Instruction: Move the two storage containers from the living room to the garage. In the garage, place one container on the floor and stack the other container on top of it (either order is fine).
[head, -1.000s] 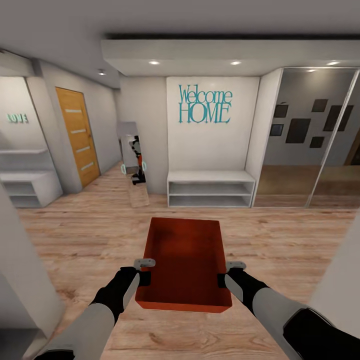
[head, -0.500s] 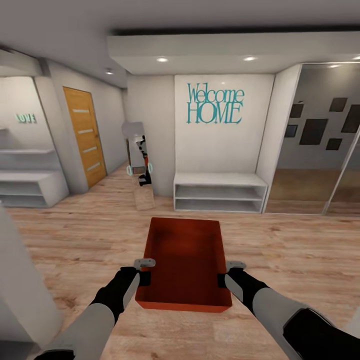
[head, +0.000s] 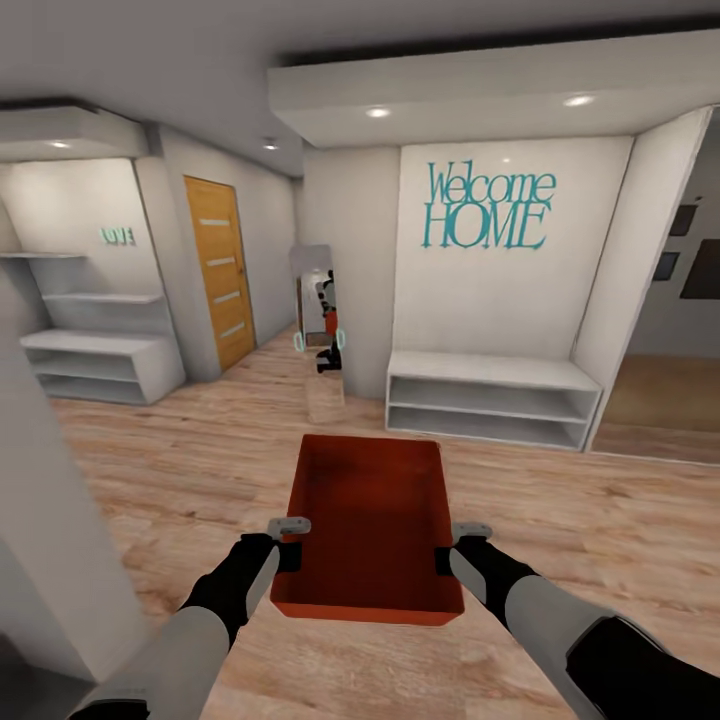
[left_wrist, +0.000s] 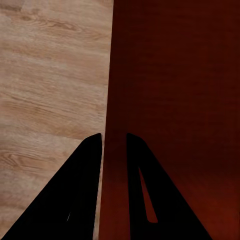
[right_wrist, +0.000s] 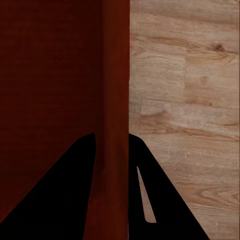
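Bright, even indoor light from recessed ceiling spotlights (head: 378, 112), soft faint shadows on the wood floor (head: 180, 470), wide-angle stretching toward the head view's edges, wrist views sharp, fingers (left_wrist: 75, 195) rendered flat black.

orange-red storage container (head: 372, 525), open top and empty, held level above the light wood plank flooring (head: 180, 470), long side pointing ahead

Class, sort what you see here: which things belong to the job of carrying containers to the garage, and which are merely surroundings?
Job:
storage container
left hand, gripping its left wall
right hand, gripping its right wall

Surroundings:
wood plank floor
white shelf bench
"Welcome HOME" lettering
orange door
mirror
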